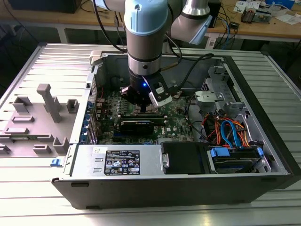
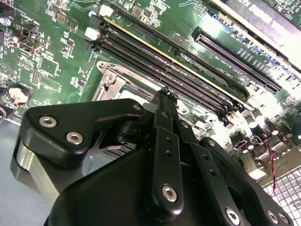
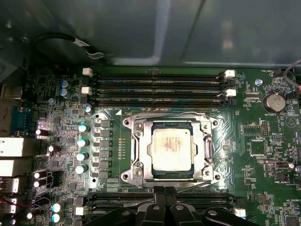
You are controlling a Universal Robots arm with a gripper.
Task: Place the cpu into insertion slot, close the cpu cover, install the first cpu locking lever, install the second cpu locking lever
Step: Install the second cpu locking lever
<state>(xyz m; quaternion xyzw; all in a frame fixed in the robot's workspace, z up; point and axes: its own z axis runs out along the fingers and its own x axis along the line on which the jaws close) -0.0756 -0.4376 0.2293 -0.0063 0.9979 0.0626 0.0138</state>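
Observation:
In the first wrist view the cpu, a silver-grey square chip, lies flat in the insertion slot on the green board. The cpu cover, a silvery frame, lies down around it, and the chip shows through its window. A thin wire lever runs along one edge of the socket. My gripper hovers at the opposite edge, its two black fingertips pressed together with nothing between them. In the second wrist view the gripper points down at the socket's metal edge. In the exterior view the gripper reaches into the open case.
Long black memory slots flank the socket on both sides. A black card, a power supply, and a drive bay with blue and orange cables crowd the case. A grey fixture tray lies at the exterior view's left.

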